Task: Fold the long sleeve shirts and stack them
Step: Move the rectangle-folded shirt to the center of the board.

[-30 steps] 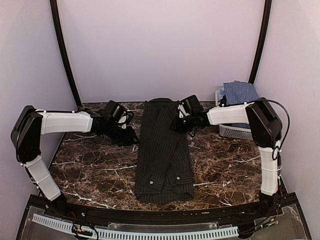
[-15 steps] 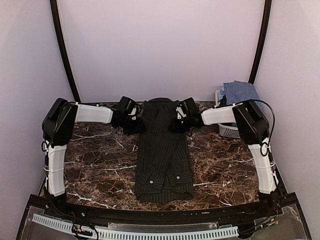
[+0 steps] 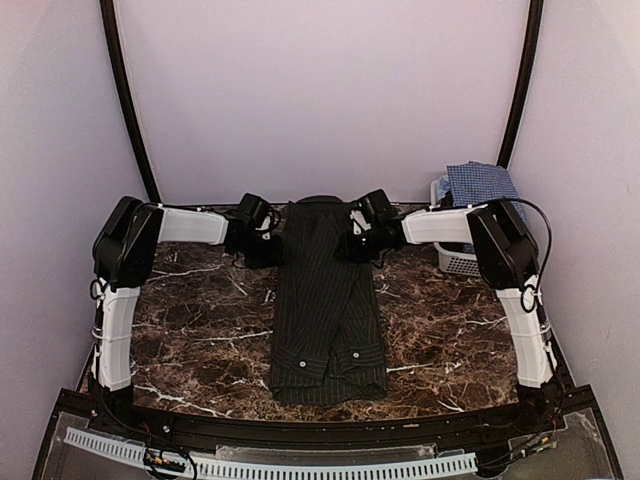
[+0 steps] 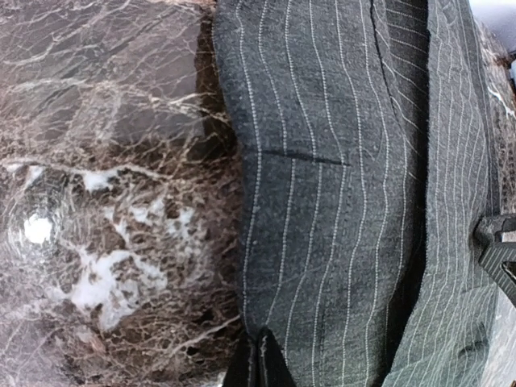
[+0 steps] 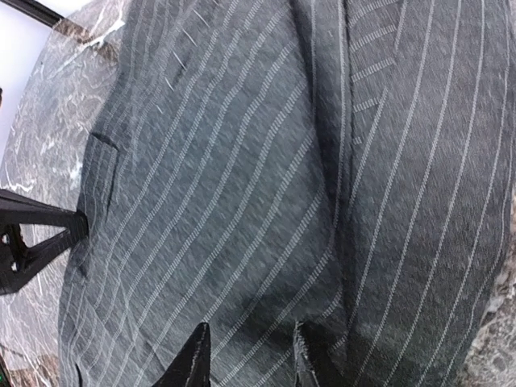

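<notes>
The black pinstripe shirt (image 3: 328, 310) lies folded into a long narrow strip down the middle of the marble table, cuffs with white buttons at the near end. My left gripper (image 3: 268, 245) is at the strip's far left edge. In the left wrist view its jaws (image 4: 258, 359) are shut, tips pinched together on the cloth's edge (image 4: 339, 201). My right gripper (image 3: 355, 245) is at the far right edge. In the right wrist view it (image 5: 246, 355) is open, fingertips resting on the cloth (image 5: 242, 177). The blue-and-white check shirt (image 3: 480, 185) lies piled in the basket.
The white slatted basket (image 3: 470, 263) stands at the table's back right, behind my right arm. The brown marble table (image 3: 180, 330) shows on both sides of the strip. The back wall is close behind the shirt's far end.
My left arm moved farther back along the shirt's far left edge. My right gripper stayed at the right edge. The shirt has not moved.
</notes>
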### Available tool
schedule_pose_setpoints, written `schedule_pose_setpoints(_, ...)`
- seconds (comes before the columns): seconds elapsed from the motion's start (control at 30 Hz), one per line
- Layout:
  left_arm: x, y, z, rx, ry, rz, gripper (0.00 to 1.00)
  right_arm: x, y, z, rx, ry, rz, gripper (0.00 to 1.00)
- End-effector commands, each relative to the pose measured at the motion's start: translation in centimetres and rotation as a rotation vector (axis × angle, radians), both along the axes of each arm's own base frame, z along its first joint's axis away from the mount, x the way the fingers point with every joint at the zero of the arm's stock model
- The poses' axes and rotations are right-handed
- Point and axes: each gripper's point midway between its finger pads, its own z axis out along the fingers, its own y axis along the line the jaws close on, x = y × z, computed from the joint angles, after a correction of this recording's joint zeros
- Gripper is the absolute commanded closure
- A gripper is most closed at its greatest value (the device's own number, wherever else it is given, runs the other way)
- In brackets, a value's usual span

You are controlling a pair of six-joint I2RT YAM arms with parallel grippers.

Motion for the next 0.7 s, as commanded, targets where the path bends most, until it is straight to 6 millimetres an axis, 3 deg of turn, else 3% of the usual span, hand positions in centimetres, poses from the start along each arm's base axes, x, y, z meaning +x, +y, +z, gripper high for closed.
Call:
schedule_pose_setpoints(0.0,0.5,1.5,-0.1,0.018,0.025,0.029,1.0,0.0,0.1,4.3,0.025,-0.051,0.018,0.67)
schedule_pose_setpoints(0.17,1.8,3.7,0.2,0.015,0.024,0.078,1.0,-0.9,-0.7,6.4,0.019,-0.078,0.014,0.63)
schedule_pose_setpoints(0.33,3.2,5.3,0.6,-0.005,0.02,0.106,1.0,-2.8,-1.6,6.9,0.007,-0.074,0.017,0.61)
schedule_pose_setpoints(0.5,3.9,4.9,2.2,-0.029,0.007,0.08,0.79,-5.7,-1.8,7.3,0.008,-0.065,0.04,0.59)
schedule_pose_setpoints(0.67,3.4,4.8,5.6,-0.057,-0.021,0.073,0.62,-9.6,-1.8,7.9,0.058,-0.048,0.073,0.58)
